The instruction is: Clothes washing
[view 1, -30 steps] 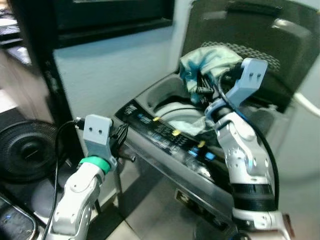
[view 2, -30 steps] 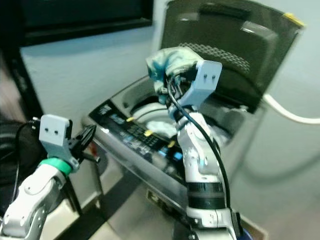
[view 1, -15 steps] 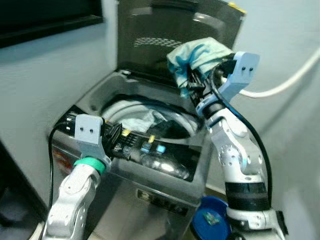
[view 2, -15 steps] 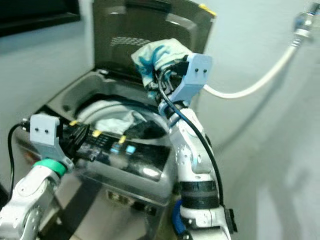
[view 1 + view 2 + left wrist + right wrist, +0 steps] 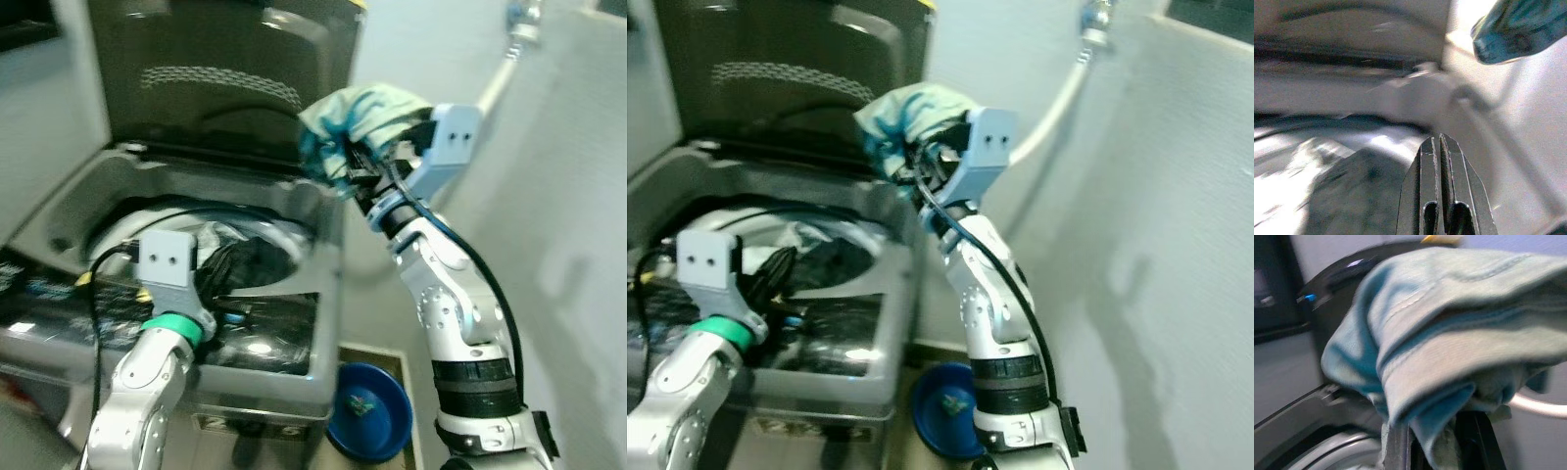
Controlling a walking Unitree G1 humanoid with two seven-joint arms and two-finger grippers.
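We saw a blue basin [image 5: 369, 419] on the floor beside the washing machine [image 5: 284, 377], and a white hose [image 5: 1058, 98] running down the wall behind it. The machine's lid [image 5: 216, 78] stood open; dark and pale clothes [image 5: 240, 259] lay in its drum. Our right gripper [image 5: 361, 168] pinched a teal-and-white garment [image 5: 358, 117] above the machine's back right corner. Our left gripper [image 5: 1440, 147], fingers pressed together, hung at the drum's front edge.
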